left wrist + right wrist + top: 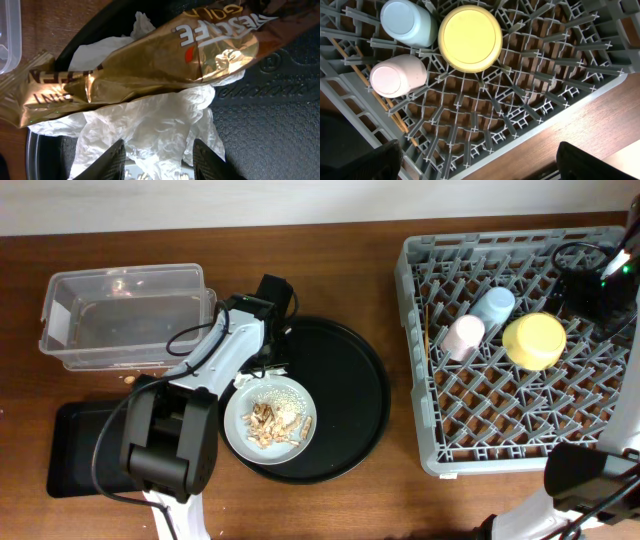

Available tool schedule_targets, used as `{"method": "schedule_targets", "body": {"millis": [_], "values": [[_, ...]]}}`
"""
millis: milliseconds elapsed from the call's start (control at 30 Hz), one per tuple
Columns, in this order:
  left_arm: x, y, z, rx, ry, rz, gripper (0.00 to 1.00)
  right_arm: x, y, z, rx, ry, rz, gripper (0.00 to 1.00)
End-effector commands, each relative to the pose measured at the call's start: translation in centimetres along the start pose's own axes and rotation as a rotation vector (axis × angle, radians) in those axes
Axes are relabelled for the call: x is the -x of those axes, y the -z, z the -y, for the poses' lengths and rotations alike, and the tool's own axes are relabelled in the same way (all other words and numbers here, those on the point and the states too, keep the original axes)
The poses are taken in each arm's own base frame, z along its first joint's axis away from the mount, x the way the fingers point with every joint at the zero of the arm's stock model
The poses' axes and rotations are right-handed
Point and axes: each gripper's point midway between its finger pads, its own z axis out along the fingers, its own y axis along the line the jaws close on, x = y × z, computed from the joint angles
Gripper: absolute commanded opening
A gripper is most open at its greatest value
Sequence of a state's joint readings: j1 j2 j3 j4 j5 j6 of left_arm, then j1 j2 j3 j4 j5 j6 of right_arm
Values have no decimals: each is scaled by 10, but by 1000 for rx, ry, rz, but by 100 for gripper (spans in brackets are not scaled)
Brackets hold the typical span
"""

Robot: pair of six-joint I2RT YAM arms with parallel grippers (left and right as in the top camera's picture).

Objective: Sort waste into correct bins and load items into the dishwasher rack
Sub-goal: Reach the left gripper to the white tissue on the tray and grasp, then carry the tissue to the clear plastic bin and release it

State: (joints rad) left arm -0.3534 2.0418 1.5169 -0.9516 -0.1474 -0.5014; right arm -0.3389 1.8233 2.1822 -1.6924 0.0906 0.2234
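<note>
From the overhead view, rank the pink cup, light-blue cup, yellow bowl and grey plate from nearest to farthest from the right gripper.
1. Yellow bowl, in the rack, beside the right gripper.
2. Light-blue cup, in the rack, left of the bowl.
3. Pink cup, in the rack, further left.
4. Grey plate, on the round black tray, far left.

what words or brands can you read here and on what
"ESCAFE" "GOLD", upside down, on the gold-brown wrapper; first letter unclear.
Dark lettering at the wrapper's left end: too creased to read.
Embossed lettering on the round black tray: unreadable.
White label on the clear tub: too small to read.
</note>
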Motion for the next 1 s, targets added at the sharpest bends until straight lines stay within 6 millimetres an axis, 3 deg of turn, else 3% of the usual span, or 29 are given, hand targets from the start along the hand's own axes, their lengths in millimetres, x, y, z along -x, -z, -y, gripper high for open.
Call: {"method": "schedule_targets", "body": {"millis": [0,67,167,267,433,700,967], "values": [[6,-5,2,9,22,13,43,2,0,4,-19,4,3,99],[5,-8,2,11,24,9,43,2,0,4,-19,4,3,99],[4,-11,2,15,22,2,27,2,0,4,-19,4,3,99],[1,-10,2,15,20,-10,1,2,0,4,-19,4,3,99],[-4,3,-3,31,15,-42,1,2,0,4,-19,4,3,99],[-1,86,-3,-73,28,11,1,2,0,4,-19,4,3,99],[-13,138,-17,-115,37,70,1,2,0,4,-19,4,3,99]]}}
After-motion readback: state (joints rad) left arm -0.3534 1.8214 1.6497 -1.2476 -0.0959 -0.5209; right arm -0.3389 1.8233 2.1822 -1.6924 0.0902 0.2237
